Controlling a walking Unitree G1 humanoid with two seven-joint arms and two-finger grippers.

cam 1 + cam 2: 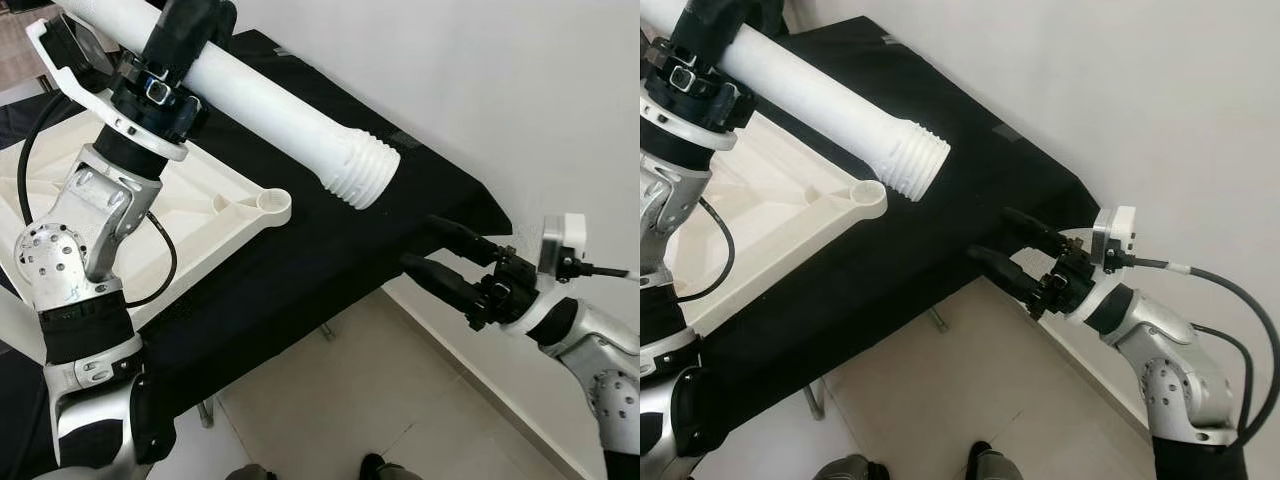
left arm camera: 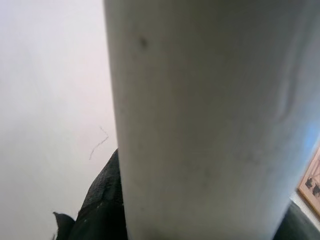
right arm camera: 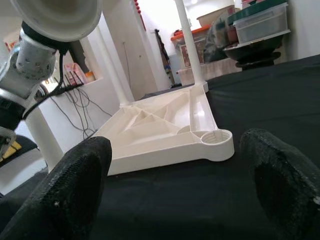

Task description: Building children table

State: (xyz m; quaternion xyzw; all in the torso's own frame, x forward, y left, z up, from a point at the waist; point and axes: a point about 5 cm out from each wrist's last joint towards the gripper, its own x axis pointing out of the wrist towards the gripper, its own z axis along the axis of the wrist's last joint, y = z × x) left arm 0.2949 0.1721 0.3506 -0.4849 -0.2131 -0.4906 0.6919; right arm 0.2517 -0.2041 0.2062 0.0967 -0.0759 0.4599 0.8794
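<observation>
The left gripper (image 1: 185,30) is clamped around the white table leg (image 1: 290,115), holding it slanted above the black-covered table (image 1: 300,270), threaded end near the upturned tabletop's (image 1: 200,215) corner socket (image 1: 272,203). The right gripper (image 1: 1005,240) hovers by the table's edge, fingers spread.

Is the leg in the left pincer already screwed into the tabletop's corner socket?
Not yet. The white table leg, held by the left pincer, hangs in the air, its threaded end above and apart from the corner socket, which is empty.

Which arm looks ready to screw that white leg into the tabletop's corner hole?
Left: its tool already grips the white leg, threaded end near the corner socket. The right tool is open, off the table's edge.
</observation>
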